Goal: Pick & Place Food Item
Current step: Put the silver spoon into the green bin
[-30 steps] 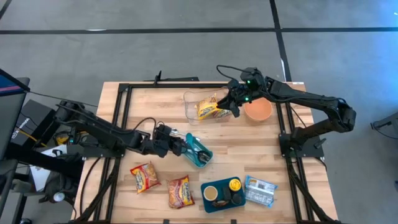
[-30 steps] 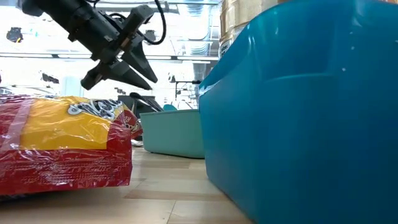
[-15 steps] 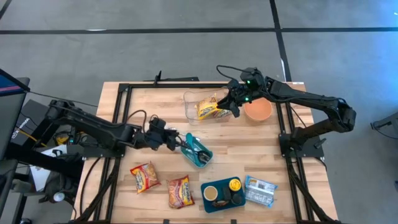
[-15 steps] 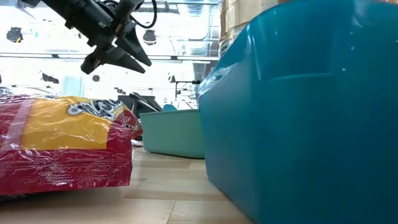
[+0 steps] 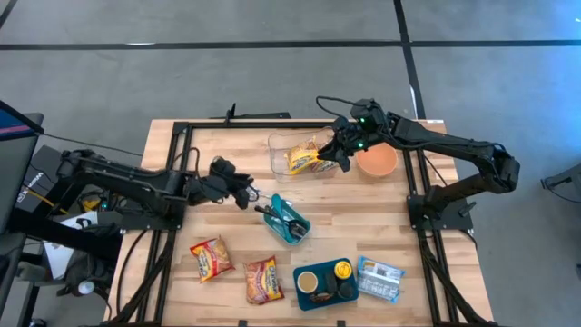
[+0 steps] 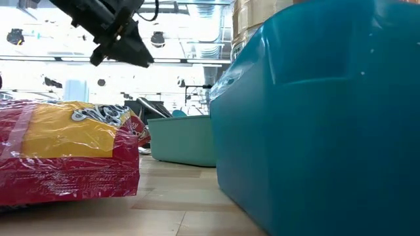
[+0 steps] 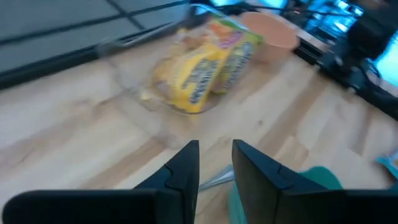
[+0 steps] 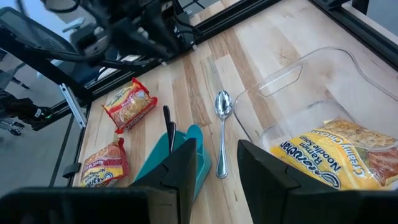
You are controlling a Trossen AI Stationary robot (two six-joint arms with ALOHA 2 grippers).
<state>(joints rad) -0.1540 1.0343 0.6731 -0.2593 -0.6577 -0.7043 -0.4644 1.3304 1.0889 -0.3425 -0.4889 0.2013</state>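
Observation:
A yellow noodle packet (image 5: 303,161) lies in a clear plastic container (image 8: 292,93) at the table's far middle. My right gripper (image 5: 341,156) hangs at the container's right side, open, with nothing between its fingers (image 8: 186,168). My left gripper (image 5: 249,195) hangs left of a teal bin (image 5: 290,221), open and empty; its own view (image 7: 216,163) looks past the fingers toward the yellow packet (image 7: 205,68). A spoon (image 8: 222,134) lies flat on the wood beside the teal bin. Two red-and-yellow noodle packets (image 5: 211,258) (image 5: 263,280) lie flat near the front edge.
An orange bowl (image 5: 377,162) stands right of the clear container. A blue tray (image 5: 313,295) with a cup and a yellow-lidded jar sits at the front, with a clear-wrapped packet (image 5: 379,279) to its right. Dark cutlery sticks out of the teal bin. Black frame rails run along both table sides.
My left gripper has drawn back from the teal bin toward the table's left edge and risen, rolling about its own axis as it went. Its fingers hold the same gap. The right arm and all the objects have kept still.

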